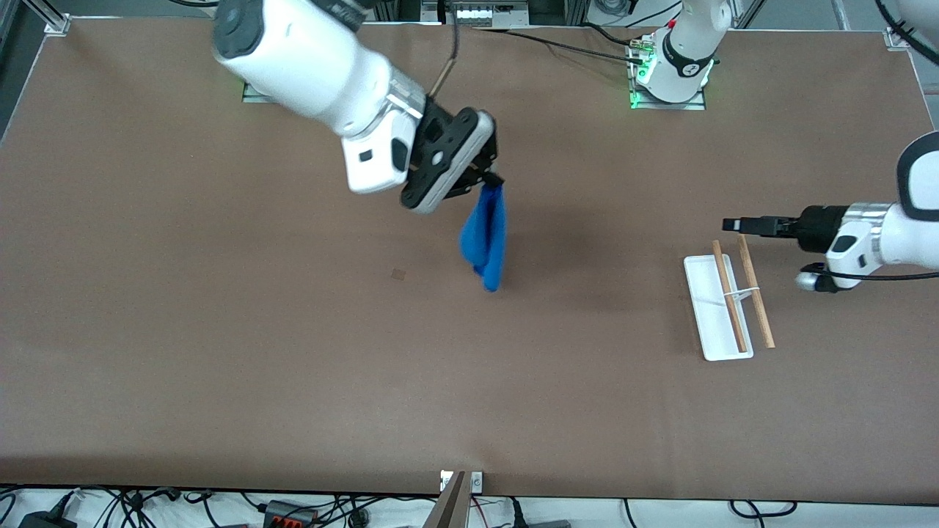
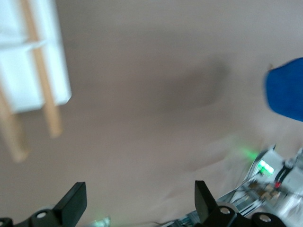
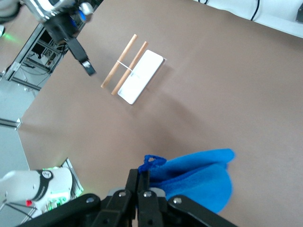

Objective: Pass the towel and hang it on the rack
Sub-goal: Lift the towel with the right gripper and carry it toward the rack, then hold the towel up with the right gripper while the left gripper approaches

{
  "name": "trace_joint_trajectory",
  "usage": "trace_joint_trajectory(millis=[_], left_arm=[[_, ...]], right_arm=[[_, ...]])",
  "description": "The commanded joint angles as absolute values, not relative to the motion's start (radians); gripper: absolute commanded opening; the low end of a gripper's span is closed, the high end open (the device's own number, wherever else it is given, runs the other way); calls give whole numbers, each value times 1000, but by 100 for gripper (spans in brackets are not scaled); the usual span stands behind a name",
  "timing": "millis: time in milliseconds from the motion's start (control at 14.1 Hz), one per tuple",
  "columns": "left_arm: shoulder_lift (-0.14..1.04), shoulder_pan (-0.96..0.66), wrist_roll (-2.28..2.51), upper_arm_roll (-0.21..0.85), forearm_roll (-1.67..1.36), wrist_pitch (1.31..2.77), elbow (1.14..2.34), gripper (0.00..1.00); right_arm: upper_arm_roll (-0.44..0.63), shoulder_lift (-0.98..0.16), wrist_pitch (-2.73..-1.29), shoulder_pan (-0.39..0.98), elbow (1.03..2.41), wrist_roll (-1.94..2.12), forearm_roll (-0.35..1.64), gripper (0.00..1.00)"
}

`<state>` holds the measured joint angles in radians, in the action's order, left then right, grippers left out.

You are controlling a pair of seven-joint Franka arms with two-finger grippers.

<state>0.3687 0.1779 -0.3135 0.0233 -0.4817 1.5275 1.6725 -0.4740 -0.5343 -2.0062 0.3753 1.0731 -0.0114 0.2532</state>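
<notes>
— Where's the right arm?
— It reaches out over the middle of the table, wrist tilted, and the right gripper has its fingers pinched tight (on the towel, which dangles below).
— And the left?
— It is moving, held level above the table, left gripper pointing toward the right arm, fingers spread wide.
</notes>
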Motion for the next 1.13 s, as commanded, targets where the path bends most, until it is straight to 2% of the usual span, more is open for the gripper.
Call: trace_joint_trajectory(millis=[0,284,567,709,1063], left_arm=[[428,175,-614,37,-525,1578,1632,100],[474,173,-1081,113,-616,1693,1652,100],[483,175,-1375,198,-649,1741,1661,100],[485,173,-1497,221,-653,1790,1702,100],[494,176,-1704,354,-712,1958,1816,100]], right_arm=[[-471,-555,-2066,440,1071,-109,229,0],[-471,-569,-2101,475,1071,-166,229,0],[-468,-572,-2137,517,1074,-222,190,0],[-466,-575,-2141,517,1074,-229,187,0],[-468,-575,-2169,518,1077,-227,175,0]])
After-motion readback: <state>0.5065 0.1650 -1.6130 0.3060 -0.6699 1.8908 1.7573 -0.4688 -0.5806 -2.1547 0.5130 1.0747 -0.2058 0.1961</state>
